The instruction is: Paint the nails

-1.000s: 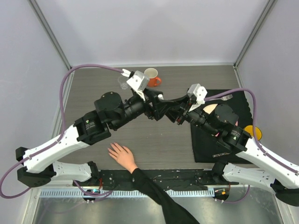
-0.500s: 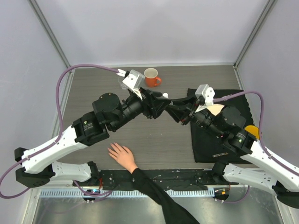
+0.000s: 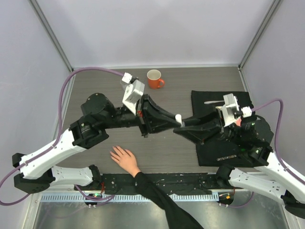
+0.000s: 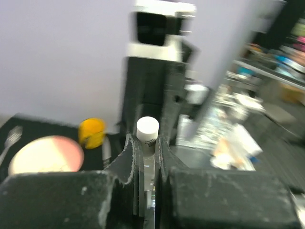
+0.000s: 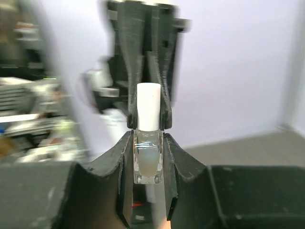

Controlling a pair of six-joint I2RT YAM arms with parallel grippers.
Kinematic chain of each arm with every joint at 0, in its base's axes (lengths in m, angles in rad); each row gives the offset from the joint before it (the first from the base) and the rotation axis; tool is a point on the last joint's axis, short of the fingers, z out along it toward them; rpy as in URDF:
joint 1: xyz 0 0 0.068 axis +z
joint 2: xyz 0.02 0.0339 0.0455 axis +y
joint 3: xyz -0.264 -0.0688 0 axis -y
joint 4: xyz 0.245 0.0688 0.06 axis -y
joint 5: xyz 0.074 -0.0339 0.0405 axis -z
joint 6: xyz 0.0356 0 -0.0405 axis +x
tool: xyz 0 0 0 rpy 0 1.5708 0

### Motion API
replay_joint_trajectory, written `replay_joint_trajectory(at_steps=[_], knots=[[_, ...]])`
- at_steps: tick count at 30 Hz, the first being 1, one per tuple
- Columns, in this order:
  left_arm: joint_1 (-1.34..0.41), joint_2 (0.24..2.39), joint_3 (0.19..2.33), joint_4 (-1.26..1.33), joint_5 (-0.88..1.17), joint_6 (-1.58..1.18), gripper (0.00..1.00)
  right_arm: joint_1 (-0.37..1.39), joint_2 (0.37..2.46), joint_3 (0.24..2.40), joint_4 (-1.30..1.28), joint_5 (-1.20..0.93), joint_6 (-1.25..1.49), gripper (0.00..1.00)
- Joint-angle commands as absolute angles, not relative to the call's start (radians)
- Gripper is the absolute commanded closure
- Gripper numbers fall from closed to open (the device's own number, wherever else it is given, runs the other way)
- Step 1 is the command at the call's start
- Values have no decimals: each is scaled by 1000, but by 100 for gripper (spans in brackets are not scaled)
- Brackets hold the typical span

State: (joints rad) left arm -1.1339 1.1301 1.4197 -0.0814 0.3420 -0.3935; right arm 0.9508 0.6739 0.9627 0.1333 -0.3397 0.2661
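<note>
the right end effector (image 5: 147,143) pinches the bottle (image 5: 147,164), glass hidden overhead.

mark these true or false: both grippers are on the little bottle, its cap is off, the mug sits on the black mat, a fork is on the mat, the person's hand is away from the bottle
1. Both grippers hold the small bottle. True: the left gripper and right gripper have their jaws closed on the small bottle.
2. Its cap is off. False: the white cap sits on the bottle.
3. The mug sits on the black mat. False: the orange mug stands on the bare table, apart from the black mat.
4. A fork is on the mat. True: the fork lies at its far end.
5. The hand is away from the bottle. True: the human hand lies near the table's near edge.
</note>
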Motion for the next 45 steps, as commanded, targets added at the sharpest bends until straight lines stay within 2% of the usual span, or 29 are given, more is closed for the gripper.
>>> replay_joint_trajectory(at_steps=[1,6,7,8,10,11,14,17,23,27,28,35,37,45], knots=[[-1152,1181,1420,-26,836,-436,100,963,745,944,608,-747,665,99],[-1152,1161,1439,-52,839,-398,100,963,744,910,647,-742,677,99],[-1152,1155,1446,-72,794,-384,96,963,741,911,622,-735,663,99],[-1152,1147,1450,-128,758,-371,79,963,730,916,594,-726,616,99],[-1152,1117,1471,-197,607,-316,54,962,726,942,464,-681,545,99],[-1151,1108,1476,-245,541,-301,38,962,721,952,416,-660,461,99],[-1152,1059,1482,-278,346,-293,25,962,719,999,232,-533,347,99],[-1152,999,1447,-240,249,-291,22,963,732,1034,117,-374,240,99],[-1152,933,1359,-123,8,-299,21,963,775,1049,69,-187,103,99],[-1152,971,1384,-123,-124,-310,26,963,795,1048,74,-83,58,99],[-1152,985,1390,-126,-136,-313,30,963,796,1048,75,-69,46,99],[-1151,1110,1465,-169,-158,-314,37,963,810,1046,75,-34,17,99],[-1152,1120,1465,-169,-192,-327,42,963,808,1045,74,-32,17,99],[-1154,1135,1439,-163,-183,-382,50,963,790,1037,71,-23,17,99]])
